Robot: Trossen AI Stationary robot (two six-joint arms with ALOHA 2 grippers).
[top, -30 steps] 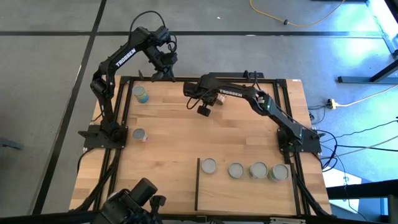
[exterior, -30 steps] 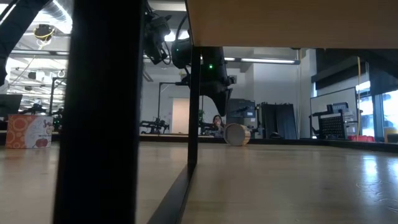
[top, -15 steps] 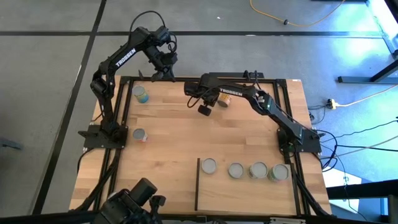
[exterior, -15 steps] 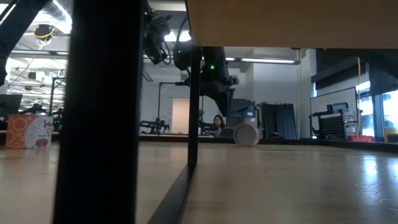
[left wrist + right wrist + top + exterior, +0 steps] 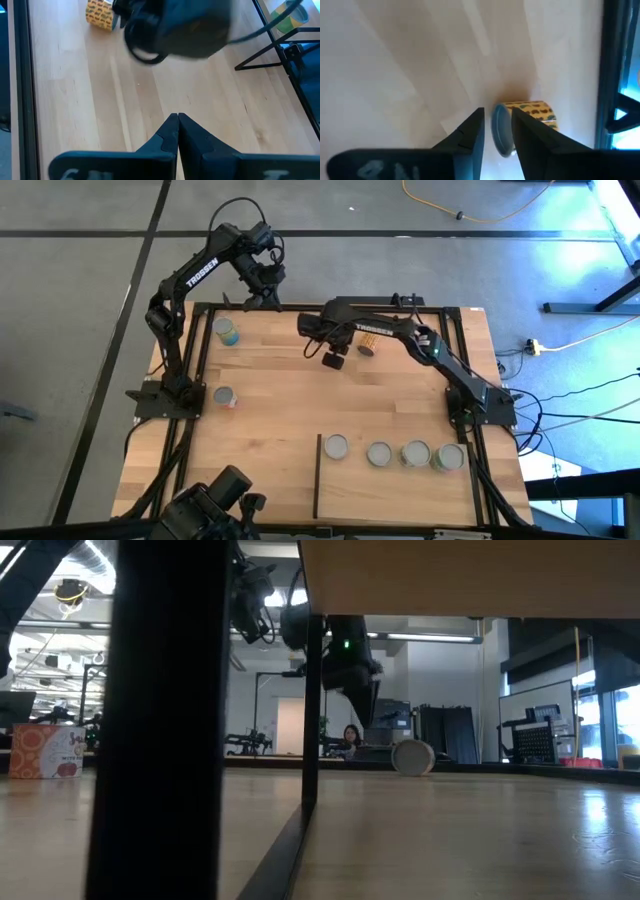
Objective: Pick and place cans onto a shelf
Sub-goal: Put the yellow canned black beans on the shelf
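Observation:
A can with a yellow printed label (image 5: 367, 345) lies on its side on the table near the far edge, its silver round end (image 5: 501, 129) toward my right gripper (image 5: 333, 360). That gripper hangs open just left of the can, pointing steeply down and touching nothing. Four cans (image 5: 379, 453) stand upright in a row on the pale shelf (image 5: 400, 490) at the near right. Two more cans (image 5: 227, 332) (image 5: 224, 396) stand at the table's left. My left gripper (image 5: 177, 116) waits shut above the far left corner.
A dark edge strip (image 5: 318, 475) bounds the shelf on its left. In the low view a black post (image 5: 160, 720) and the shelf's underside (image 5: 470, 575) block much of the scene. The plank tabletop (image 5: 300, 410) between the arms carries the yellow can.
The yellow can, on its side, has rolled a little along the table beside my right gripper. My right gripper has opened, staying almost where it was.

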